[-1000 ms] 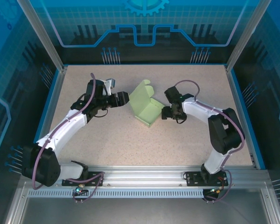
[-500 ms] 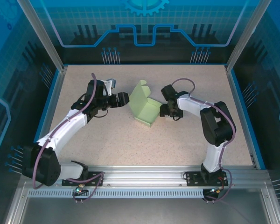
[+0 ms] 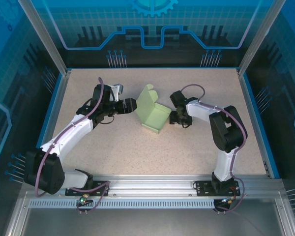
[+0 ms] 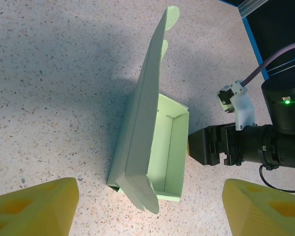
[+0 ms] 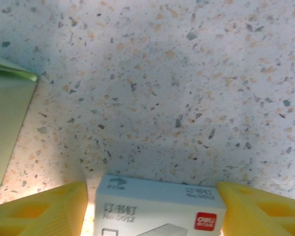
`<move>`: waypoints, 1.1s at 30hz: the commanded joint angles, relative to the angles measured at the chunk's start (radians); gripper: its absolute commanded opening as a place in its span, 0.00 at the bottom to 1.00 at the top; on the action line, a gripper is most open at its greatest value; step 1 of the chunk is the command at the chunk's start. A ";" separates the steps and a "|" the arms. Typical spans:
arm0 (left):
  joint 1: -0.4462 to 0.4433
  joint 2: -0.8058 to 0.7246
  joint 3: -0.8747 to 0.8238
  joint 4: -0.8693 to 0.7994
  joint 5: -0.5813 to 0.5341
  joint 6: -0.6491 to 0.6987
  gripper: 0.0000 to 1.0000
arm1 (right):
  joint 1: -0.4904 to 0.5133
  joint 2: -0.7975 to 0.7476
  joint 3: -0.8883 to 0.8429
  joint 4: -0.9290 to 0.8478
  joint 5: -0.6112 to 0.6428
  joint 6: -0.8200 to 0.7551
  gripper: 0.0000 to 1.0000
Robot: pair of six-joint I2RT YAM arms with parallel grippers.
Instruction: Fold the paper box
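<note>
As lid [image 4: 142,113] stands upright, paper box [image 3: 155,119] long axis runs near-far.

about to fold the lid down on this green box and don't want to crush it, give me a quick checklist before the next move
1. paper box tray sits flat on the table, open side up: ok.
2. lid flap folded over the tray: not ok, it stands upright along the side facing the left arm.
3. left gripper open, jaws wide and clear of the card: ok.
4. right gripper clear of the tray's opposite wall: cannot tell, its tip sits right at that wall.
5. right gripper free to work: cannot tell, a small printed box lies between its fingers.
</note>
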 commanded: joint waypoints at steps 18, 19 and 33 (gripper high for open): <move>0.040 -0.102 -0.116 -0.020 -0.070 -0.012 0.79 | 0.130 -0.212 0.011 0.105 -0.106 -0.492 0.57; 0.043 -0.114 -0.121 -0.021 -0.077 -0.014 0.79 | 0.147 -0.188 0.039 0.100 -0.112 -0.525 0.57; 0.056 -0.169 -0.161 -0.025 -0.113 -0.028 0.80 | 0.195 0.104 0.241 0.072 -0.139 -0.612 0.61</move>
